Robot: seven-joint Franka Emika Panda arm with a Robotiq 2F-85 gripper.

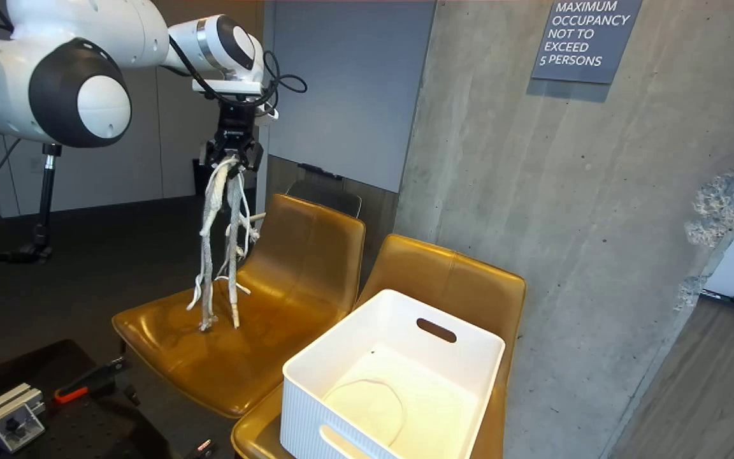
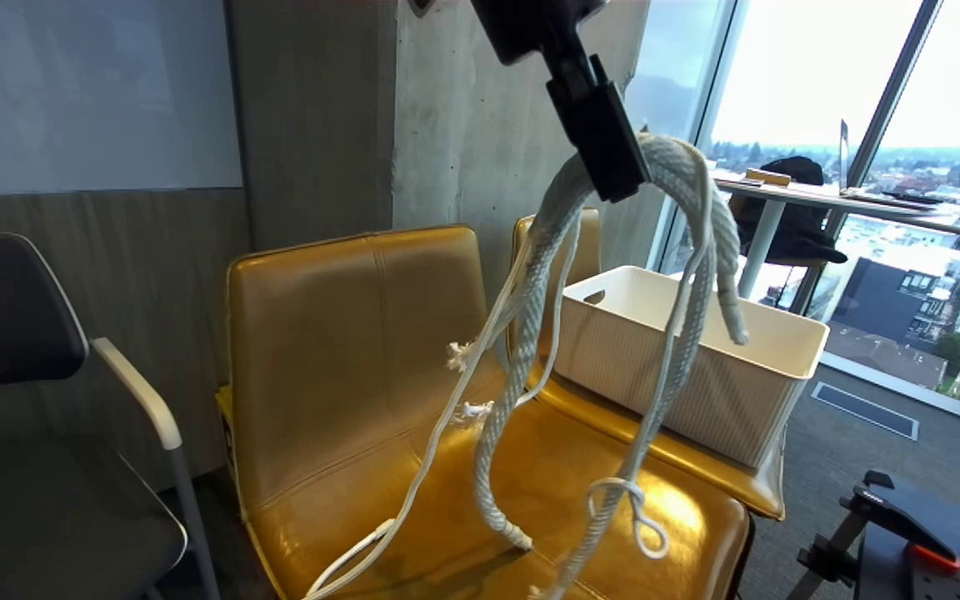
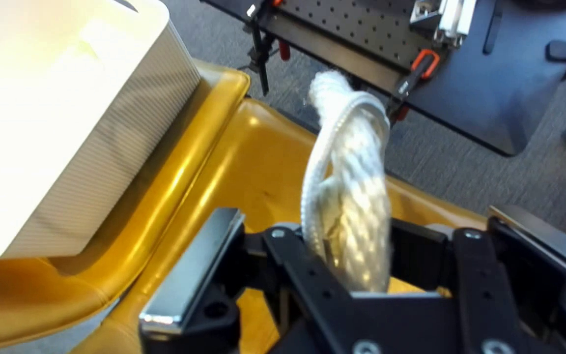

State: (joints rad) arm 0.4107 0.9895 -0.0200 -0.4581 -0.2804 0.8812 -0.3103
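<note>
My gripper (image 1: 234, 167) is shut on a bundle of white ropes (image 1: 215, 191), thick braided lengths with thinner cords. The bundle is draped over the fingers and its ends dangle. It hangs over a tan leather chair (image 1: 303, 242); in an exterior view some ends look close to the seat, but contact cannot be told. From another angle, the ropes (image 2: 532, 283) arch over the gripper (image 2: 620, 179), and a thin cord shows a small loop. The wrist view has a thick rope (image 3: 361, 187) rising between the fingers, their tips partly hidden behind it.
On a neighbouring tan chair (image 1: 456, 264) stands a white ribbed bin (image 1: 322, 408) with handle slots, also a bin (image 3: 111, 162) in the wrist view. A dark perforated worktable (image 3: 342, 29) carries clamps. A concrete pillar (image 1: 571, 210) rises behind the chairs; a dark office chair (image 2: 13, 317) stands aside.
</note>
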